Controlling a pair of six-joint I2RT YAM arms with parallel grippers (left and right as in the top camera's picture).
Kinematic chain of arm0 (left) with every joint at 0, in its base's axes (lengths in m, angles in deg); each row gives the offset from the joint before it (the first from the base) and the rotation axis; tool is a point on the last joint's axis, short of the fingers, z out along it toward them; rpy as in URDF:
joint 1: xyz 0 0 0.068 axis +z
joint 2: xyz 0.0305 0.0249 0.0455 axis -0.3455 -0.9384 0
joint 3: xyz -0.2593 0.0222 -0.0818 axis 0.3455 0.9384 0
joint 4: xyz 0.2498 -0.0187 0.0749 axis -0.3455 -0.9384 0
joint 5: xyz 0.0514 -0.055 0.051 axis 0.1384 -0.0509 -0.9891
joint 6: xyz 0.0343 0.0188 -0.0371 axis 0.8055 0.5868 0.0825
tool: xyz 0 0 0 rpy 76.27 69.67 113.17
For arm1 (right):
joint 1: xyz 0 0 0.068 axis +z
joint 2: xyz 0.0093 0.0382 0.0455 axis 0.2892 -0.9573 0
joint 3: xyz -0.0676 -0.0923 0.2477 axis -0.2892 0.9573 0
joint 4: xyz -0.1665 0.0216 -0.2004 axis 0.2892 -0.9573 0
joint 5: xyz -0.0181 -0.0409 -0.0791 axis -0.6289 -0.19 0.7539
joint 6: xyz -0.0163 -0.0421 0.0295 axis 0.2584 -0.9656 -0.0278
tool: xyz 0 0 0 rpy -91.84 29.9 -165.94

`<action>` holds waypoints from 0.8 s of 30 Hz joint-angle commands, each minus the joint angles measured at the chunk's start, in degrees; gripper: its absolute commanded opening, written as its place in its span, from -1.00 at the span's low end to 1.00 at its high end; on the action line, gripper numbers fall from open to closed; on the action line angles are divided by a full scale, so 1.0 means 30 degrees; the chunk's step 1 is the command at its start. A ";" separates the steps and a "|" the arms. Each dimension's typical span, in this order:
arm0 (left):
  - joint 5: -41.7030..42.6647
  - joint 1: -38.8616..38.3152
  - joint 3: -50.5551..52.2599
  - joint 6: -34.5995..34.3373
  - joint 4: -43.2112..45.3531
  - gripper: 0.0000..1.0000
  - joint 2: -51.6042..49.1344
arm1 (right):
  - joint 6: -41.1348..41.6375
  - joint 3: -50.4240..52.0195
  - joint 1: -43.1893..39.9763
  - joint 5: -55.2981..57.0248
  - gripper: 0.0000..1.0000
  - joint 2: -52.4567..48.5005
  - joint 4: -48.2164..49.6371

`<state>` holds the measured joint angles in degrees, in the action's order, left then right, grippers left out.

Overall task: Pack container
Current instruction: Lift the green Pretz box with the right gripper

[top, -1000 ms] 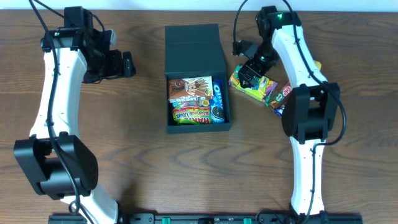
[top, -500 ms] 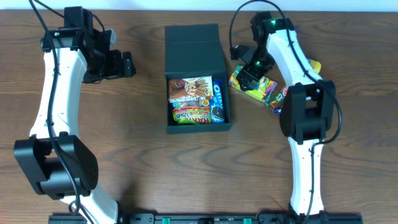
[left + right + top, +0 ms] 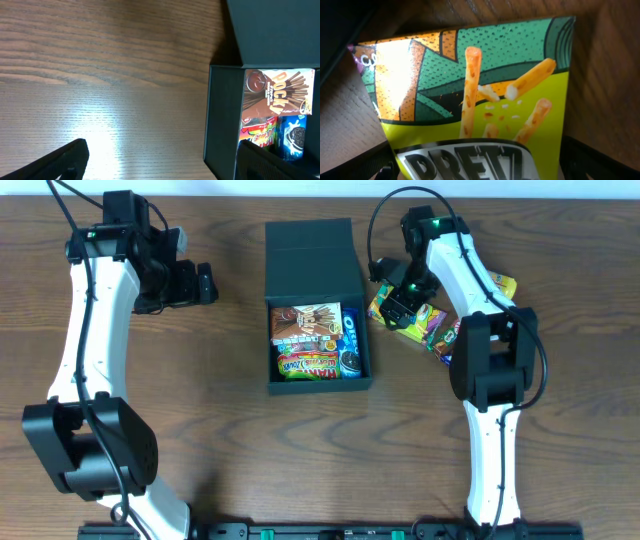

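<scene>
a: where does the box (image 3: 312, 265) sit for us?

b: upper middle of the overhead frame, on the tabletop (image 3: 200, 410), with its flap folded back toward the top edge. the open half already holds a chocolate-stick carton (image 3: 275, 92) and a cookie packet (image 3: 295, 137).

a: how do we think it'll handle?

b: we judge it light, matte cardboard, so not slippery. it's stiff enough to slide, but the walls would dent under a hard pinch. we'd take the flap by its free edge, or nudge a side wall.

a: and the fingers?

b: the left fingers (image 3: 67, 162) are spread wide over bare wood to the left of the box, holding nothing. the right fingers (image 3: 600, 165) stand on either side of a green and yellow pretzel carton (image 3: 485, 115), just right of the box. we cannot tell whether they're pressing on it.

a: what can't we see?

b: how deep the box is filled. the left wrist view cuts off its right side, and the arm covers part of the loose packets (image 3: 445, 330).
</scene>
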<state>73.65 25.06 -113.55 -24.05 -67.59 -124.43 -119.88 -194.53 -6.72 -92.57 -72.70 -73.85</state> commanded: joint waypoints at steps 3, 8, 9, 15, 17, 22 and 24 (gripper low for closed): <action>-0.0066 0.0131 -0.0022 -0.0211 -0.0058 0.91 0.0248 | 0.0240 0.0131 0.0131 0.0109 0.86 0.0401 0.0379; -0.0066 0.0131 -0.0022 -0.0211 -0.0058 0.91 0.0248 | 0.0459 0.0313 0.0131 0.0117 0.81 0.0233 0.0605; -0.0066 0.0131 -0.0022 -0.0211 -0.0058 0.91 0.0248 | 0.0532 0.0393 0.0131 0.0109 0.80 0.0226 0.0663; -0.0066 0.0131 -0.0022 -0.0204 -0.0058 0.91 0.0248 | 0.0852 0.0481 0.0131 0.0168 0.63 0.0226 0.0765; -0.0066 0.0131 -0.0022 -0.0204 -0.0066 0.91 0.0248 | 0.1049 0.0481 0.0131 0.0175 0.60 0.0226 0.0780; -0.0058 0.0131 -0.0022 -0.0211 -0.0066 0.91 0.0248 | 0.1610 0.0466 0.0131 0.0175 0.55 0.0233 0.0998; -0.0058 0.0131 -0.0022 -0.0211 -0.0066 0.91 0.0248 | 0.1756 0.0401 0.0131 0.0168 0.55 0.0233 0.1035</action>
<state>73.65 25.06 -113.55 -24.03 -67.59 -124.43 -116.50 -193.89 -6.72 -92.00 -72.57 -71.07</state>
